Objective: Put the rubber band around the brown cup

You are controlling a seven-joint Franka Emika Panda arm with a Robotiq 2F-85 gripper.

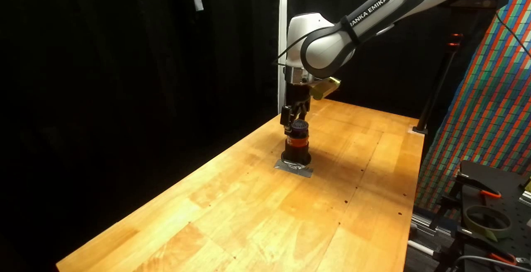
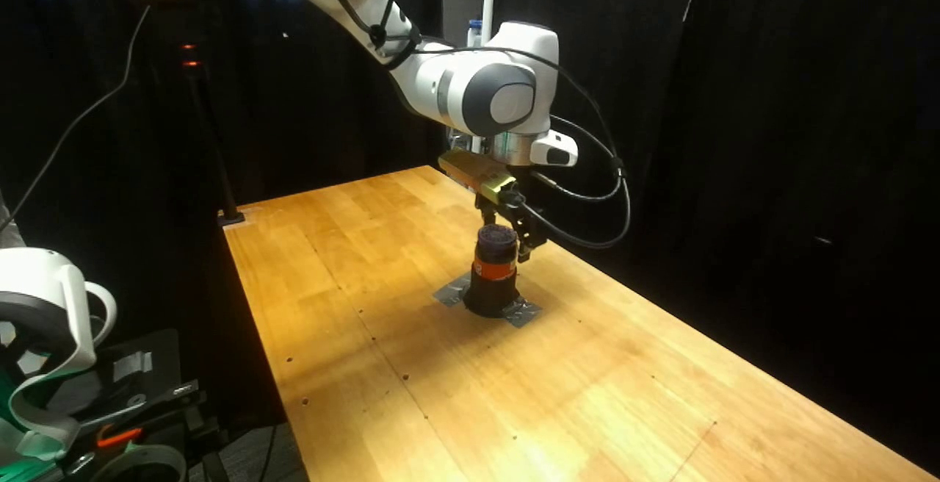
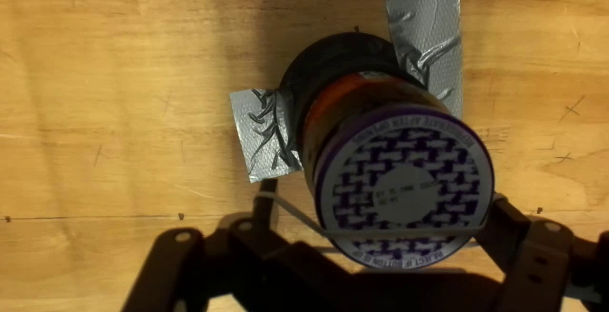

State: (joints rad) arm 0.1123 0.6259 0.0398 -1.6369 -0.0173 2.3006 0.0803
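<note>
The brown cup (image 3: 404,193) is a small dark jar with a purple-and-white lid and an orange stripe. It stands upright in a black base (image 3: 333,50) on the wooden table, and shows in both exterior views (image 1: 297,142) (image 2: 496,270). My gripper (image 3: 383,199) is open, its fingers spread on either side of the lid. A thin pale rubber band (image 3: 404,232) is stretched between the fingers. One strand crosses the lid's top; another passes behind the lid's lower edge and is partly hidden. In the exterior views the gripper (image 1: 295,123) (image 2: 507,236) is at lid height; the band is too small to tell there.
Grey tape (image 3: 430,41) fixes the black base to the wooden table (image 1: 249,222), with another piece at its other side (image 3: 261,136). A dark post (image 1: 435,85) stands at the table's far corner. A side cart (image 1: 493,180) holds a tape roll (image 1: 487,220). Black curtains hang behind.
</note>
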